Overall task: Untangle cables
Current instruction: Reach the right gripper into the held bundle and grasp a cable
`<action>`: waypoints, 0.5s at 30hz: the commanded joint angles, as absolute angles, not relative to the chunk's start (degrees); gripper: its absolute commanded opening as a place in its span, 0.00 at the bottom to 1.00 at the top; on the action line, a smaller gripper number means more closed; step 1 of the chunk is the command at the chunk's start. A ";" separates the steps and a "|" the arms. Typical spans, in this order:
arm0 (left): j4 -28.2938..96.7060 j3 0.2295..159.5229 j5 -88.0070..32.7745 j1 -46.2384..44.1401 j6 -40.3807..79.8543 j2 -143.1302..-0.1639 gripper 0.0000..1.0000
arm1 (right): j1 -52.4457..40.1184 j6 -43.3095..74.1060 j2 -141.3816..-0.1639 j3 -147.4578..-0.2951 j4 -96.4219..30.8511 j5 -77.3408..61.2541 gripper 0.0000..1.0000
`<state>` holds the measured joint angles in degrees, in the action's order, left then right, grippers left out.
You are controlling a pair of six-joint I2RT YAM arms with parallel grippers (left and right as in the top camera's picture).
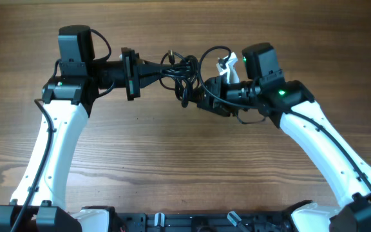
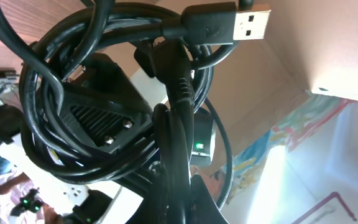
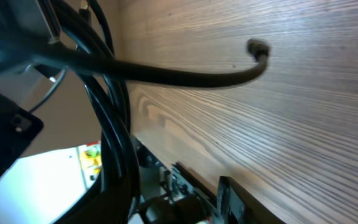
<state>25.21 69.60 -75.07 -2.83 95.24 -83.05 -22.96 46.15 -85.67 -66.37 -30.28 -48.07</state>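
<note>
So our left tool point(image 1: 161, 69) pinches the knotted thin black cables point(image 1: 181, 72) above the wooden bench point(image 1: 172, 167), anchoring them; right tool point(image 1: 196, 96), we can't tell.

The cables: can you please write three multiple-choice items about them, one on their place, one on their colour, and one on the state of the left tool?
1. Where is the bundle of cables?
A. Between the left tool and the right tool.
B. Far to the left of both tools.
C. Far to the right of both tools.

2. What colour are the cables?
A. White.
B. Black.
C. Red.

3. How is the left tool?
A. Wide open, away from the cables.
B. Shut on nothing.
C. Shut on the cables.

Answers: 1 A, as the overhead view shows the bundle between the two tools. 2 B, as every strand is black in all three views. 3 C, as the left tool grips strands at the bundle's left side.
</note>
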 commanded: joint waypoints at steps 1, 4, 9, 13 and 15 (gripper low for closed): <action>24.82 70.24 -76.38 -2.44 91.66 -83.20 0.04 | -23.40 49.74 -86.80 -66.83 -27.88 -52.51 0.47; 24.82 70.24 -75.79 -2.44 91.68 -83.20 0.04 | -23.31 50.85 -86.91 -66.83 -26.39 -52.58 0.48; 24.84 70.24 -75.53 -2.44 91.74 -83.20 0.04 | -22.06 54.85 -86.91 -66.83 -23.24 -52.66 0.54; 24.84 70.24 -74.65 -2.46 92.09 -83.20 0.04 | -22.79 57.25 -86.91 -66.83 -21.41 -52.64 0.55; 24.84 70.24 -73.78 -2.46 93.76 -83.20 0.04 | -23.57 57.19 -87.20 -66.83 -21.41 -51.94 0.50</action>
